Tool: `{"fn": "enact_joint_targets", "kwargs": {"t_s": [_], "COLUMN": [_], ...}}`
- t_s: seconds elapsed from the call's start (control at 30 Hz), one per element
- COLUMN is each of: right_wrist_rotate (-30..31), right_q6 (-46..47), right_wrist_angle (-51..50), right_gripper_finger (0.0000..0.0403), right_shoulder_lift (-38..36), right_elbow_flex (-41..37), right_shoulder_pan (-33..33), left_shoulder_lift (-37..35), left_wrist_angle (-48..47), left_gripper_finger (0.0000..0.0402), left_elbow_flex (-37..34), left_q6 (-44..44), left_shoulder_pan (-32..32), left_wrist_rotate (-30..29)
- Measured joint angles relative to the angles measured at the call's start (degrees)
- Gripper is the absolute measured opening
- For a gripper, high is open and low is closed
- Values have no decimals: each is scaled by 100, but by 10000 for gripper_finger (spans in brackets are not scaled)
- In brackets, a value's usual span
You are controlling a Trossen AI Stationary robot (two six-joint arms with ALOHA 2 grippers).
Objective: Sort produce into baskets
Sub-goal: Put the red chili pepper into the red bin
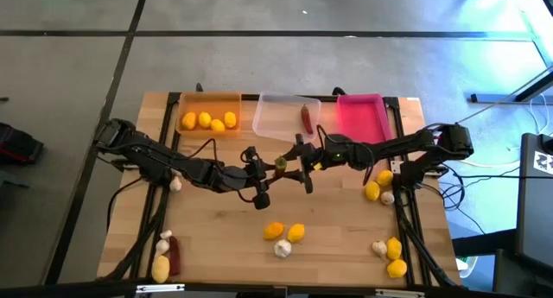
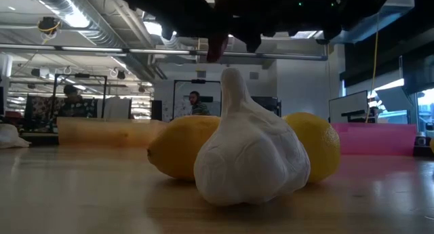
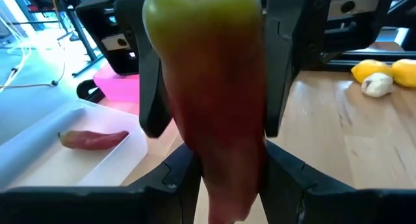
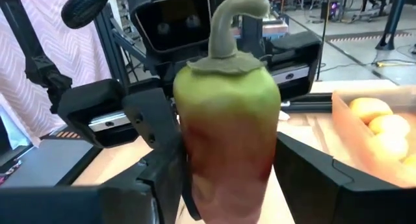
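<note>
A chili pepper (image 1: pixel 282 164), green at the stem and red toward the tip, hangs over the table's middle between both grippers. My left gripper (image 1: pixel 268 175) reaches in from the left and my right gripper (image 1: pixel 298 167) from the right; the left is shut on the pepper, the right is still closing around it. In the low view only the pepper's red tip (image 2: pixel 217 47) shows under the dark grippers. At the far edge stand the orange basket (image 1: pixel 207 96) with several lemons, the clear basket (image 1: pixel 278 101) with one red chili (image 1: pixel 307 118), and the pink basket (image 1: pixel 361 99). My left gripper pinches the pepper's red lower part (image 3: pixel 227 175) between its two fingers (image 3: pixel 179 185). The fingers come almost level from the table's left and lie across the pepper. The pepper stands upright, stem up, lifted clear of the table. My right gripper is closing on the pepper's wider upper body (image 3: pixel 168 68), below the stem (image 4: pixel 227 23), between its two fingers (image 3: pixel 151 87). The fingers come level from the table's right, across the pepper and opposite the left gripper's.
Loose produce lies on the wood: two lemons and a garlic bulb (image 1: pixel 282 248) at the near middle, lemons and garlic (image 1: pixel 380 187) at the right, more (image 1: pixel 393 256) at the near right, a lemon, garlic and a red chili (image 1: pixel 173 255) at the near left.
</note>
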Motion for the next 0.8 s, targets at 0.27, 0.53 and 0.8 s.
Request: {"fn": "enact_joint_targets", "kwargs": {"t_s": [0.27, 0.53, 0.8], "right_wrist_rotate": [-2, 94, 630], "right_q6": [-370, -576, -773], "right_wrist_angle": [-54, -444, -1730], "right_gripper_finger": [106, 89, 110], "right_shoulder_lift": [-110, -300, -1161], "right_elbow_flex": [6, 6, 6], "right_shoulder_pan": [1, -8, -28], "left_shoulder_lift": [-7, 0, -185], "left_wrist_angle": [43, -3, -551], "left_gripper_finger": [129, 208, 236], "left_elbow_flex": [0, 0, 0], "left_q6": [147, 137, -222], "left_shoulder_pan": [25, 35, -23], "left_wrist_rotate": [2, 26, 22]}}
